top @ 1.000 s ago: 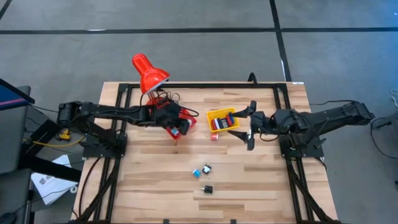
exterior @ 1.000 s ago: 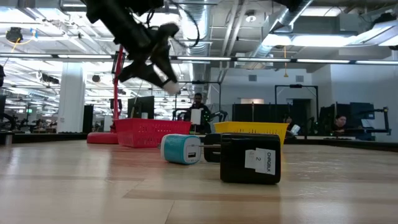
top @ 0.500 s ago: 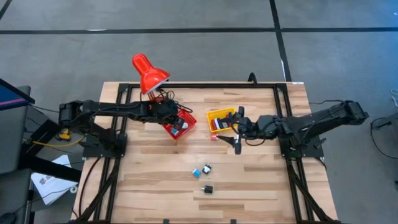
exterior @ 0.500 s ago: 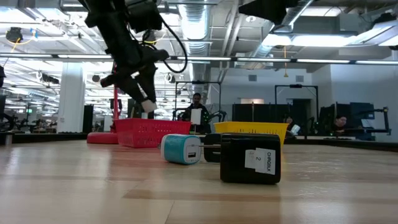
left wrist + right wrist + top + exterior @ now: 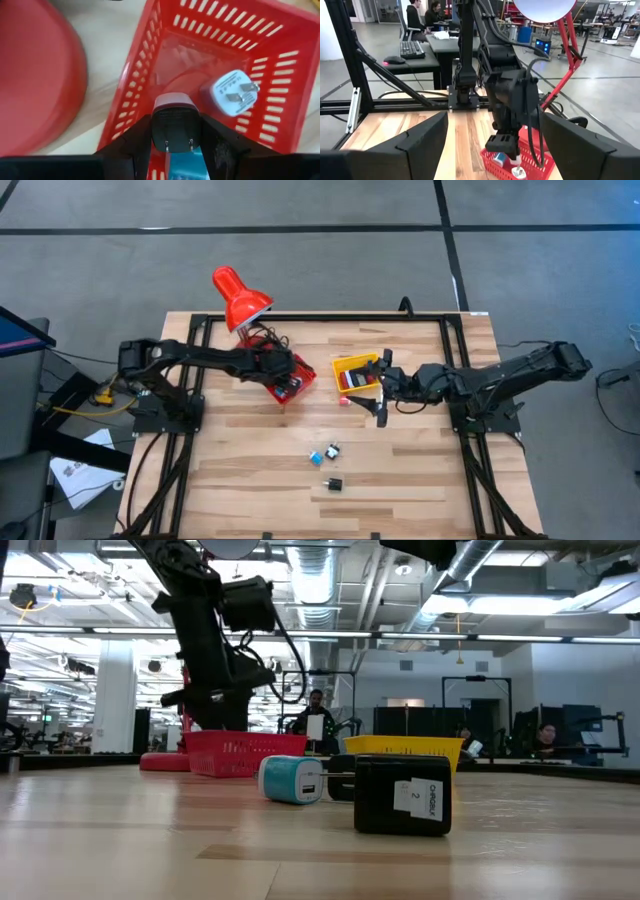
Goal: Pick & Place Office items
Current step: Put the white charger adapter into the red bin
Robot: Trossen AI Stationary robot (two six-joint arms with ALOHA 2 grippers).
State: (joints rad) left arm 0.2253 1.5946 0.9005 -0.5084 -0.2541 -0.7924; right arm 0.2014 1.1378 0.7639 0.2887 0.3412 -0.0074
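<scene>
The left gripper (image 5: pixel 176 142) hangs over the open top of the red mesh basket (image 5: pixel 150 70), its two fingers closed narrowly on a dark plug adapter (image 5: pixel 175 122) whose two prongs face the wrist camera. Inside the basket lie a white plug adapter (image 5: pixel 230 92), prongs up, and a cyan piece (image 5: pixel 182 162) just below the held one. The red desk lamp (image 5: pixel 238 298) stands just beside the basket at the table's far edge. The right gripper (image 5: pixel 381 388) hovers with its fingers spread wide and nothing between them, just beside the yellow mesh basket (image 5: pixel 352 366), which holds several small pieces. Nearer the front of the wooden table (image 5: pixel 250 470), well apart from both baskets, a cyan charger (image 5: pixel 290 780), a black charger block (image 5: pixel 402 795) and another small piece lie loose.
</scene>
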